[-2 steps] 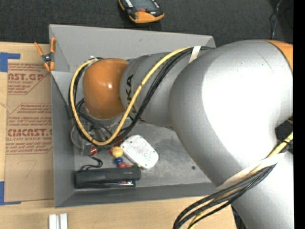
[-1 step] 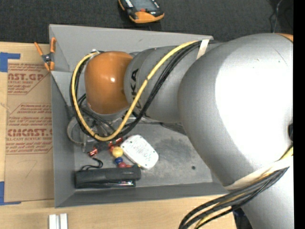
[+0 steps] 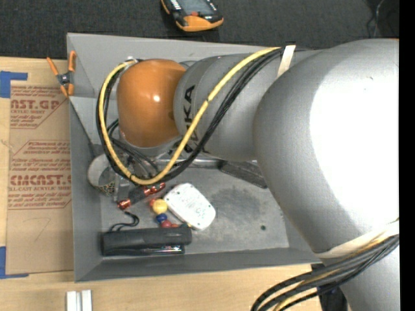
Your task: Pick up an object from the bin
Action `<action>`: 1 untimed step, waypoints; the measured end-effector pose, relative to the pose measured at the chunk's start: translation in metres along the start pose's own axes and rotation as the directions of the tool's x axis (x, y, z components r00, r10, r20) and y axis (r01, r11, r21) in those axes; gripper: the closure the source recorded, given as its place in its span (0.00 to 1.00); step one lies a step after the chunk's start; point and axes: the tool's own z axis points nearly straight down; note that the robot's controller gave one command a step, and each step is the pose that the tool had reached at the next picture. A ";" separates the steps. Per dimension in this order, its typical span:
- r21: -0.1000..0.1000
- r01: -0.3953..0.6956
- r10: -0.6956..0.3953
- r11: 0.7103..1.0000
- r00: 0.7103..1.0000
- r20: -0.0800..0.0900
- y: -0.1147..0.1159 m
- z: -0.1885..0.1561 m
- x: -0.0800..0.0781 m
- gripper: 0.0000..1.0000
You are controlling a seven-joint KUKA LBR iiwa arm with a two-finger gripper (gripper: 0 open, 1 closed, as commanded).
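Photographer: Smooth silver arm, rounded and bulky, fills the right of the scene and reaches across the grey metal bin. A glossy orange cover, dome-shaped, caps its wrist over the bin's far left. One yellow cable and several black ones loop round it.

Editor: And the gripper?

Photographer: The gripper sits tucked beneath that dome. I cannot tell whether it is open, closed or gripping anything.

Editor: What lies closest to it?

Photographer: One silvery round piece against the left wall, just beside the wrist. Slightly nearer lie coppery metal cylinders, two as far as I can make out, and one small red bit.

Editor: The rest, counted?

Photographer: One white oval plastic case, rounded, its top dotted, mid-floor. One small yellow ball touches its left end. Two tiny beads sit just nearer, one blue and one red. One long matte black bar lies along the near wall, with one thin black cord curled just beyond its left end.
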 end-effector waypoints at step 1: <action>-0.001 0.000 0.000 1.000 1.000 0.002 0.000 -0.023 -0.001 1.00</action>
